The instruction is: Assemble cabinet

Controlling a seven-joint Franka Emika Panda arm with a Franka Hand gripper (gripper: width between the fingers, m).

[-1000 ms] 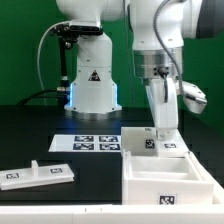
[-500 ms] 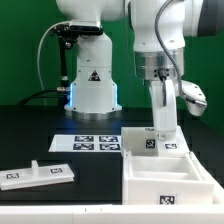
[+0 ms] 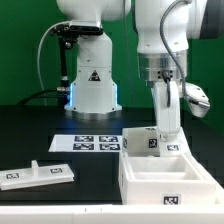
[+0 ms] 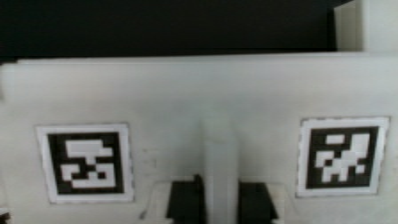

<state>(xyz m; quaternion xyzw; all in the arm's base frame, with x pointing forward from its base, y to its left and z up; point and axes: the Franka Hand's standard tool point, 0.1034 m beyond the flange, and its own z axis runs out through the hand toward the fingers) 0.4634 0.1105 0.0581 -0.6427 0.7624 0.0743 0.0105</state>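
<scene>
White cabinet [image 3: 160,178]: open box, desk's [image 3: 100,165] front right.
Hand [image 3: 160,135]: at its rear wall; opening unclear.
Room: loose panel [image 3: 35,175] well apart, front left.

white cabinet [image 3: 145,188] with black-and-white square tags [image 4: 86,165], black table [image 3: 95,190], green backdrop [image 3: 25,50], white marker board [image 3: 62,143]

So the arm [image 3: 158,30] drops in from up top and hangs pretty much vertical, with the wrist [image 3: 160,68] stacked right above the gripper [image 3: 166,128], which points straight down. Its fingers [image 4: 180,193] sit close together, but I can't honestly tell if they're clamped.
</scene>
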